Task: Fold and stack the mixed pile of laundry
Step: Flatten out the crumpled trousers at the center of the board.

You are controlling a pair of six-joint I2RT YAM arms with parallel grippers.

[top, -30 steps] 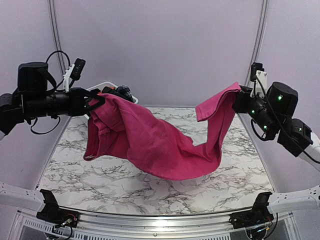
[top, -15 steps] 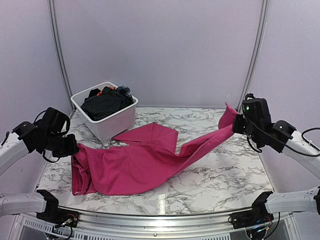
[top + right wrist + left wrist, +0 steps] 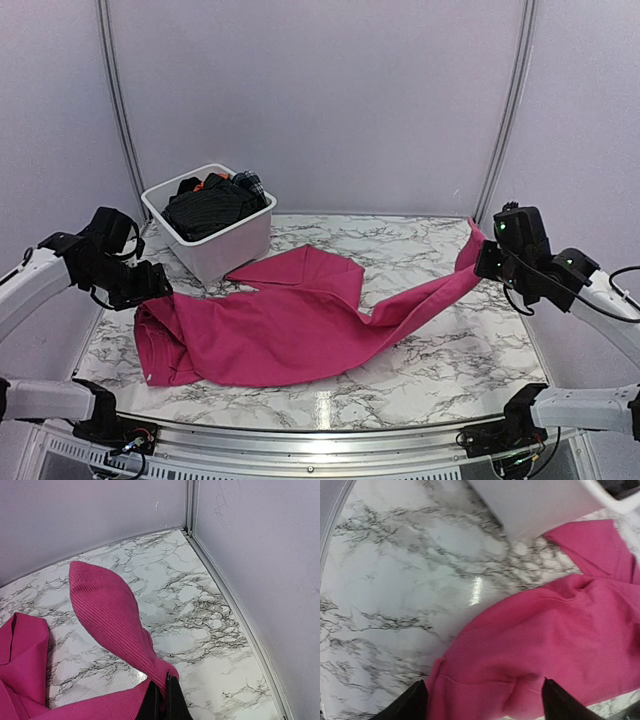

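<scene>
The large magenta-pink cloth [image 3: 300,320] lies spread across the marble table [image 3: 450,360], its left end bunched at the left side [image 3: 540,645]. My left gripper [image 3: 485,705] hovers open just over that bunched end, with nothing pinched between its fingers. One corner of the cloth [image 3: 107,610] rises off the table at the right, and my right gripper [image 3: 162,700] is shut on it, a strip of fabric stretched from there down to the table [image 3: 430,295]. The rest of the mixed laundry pile [image 3: 210,205], dark garments with a bit of orange, sits in the tub.
The white plastic tub [image 3: 225,245] stands at the back left, close to the cloth's far edge; its wall [image 3: 540,505] fills the top of the left wrist view. The booth's side wall [image 3: 260,570] runs close to my right gripper.
Both arms have come down from holding the cloth high in the air; the cloth now lies on the table. My left gripper has opened and let go of its end. The right stays shut on its corner.
</scene>
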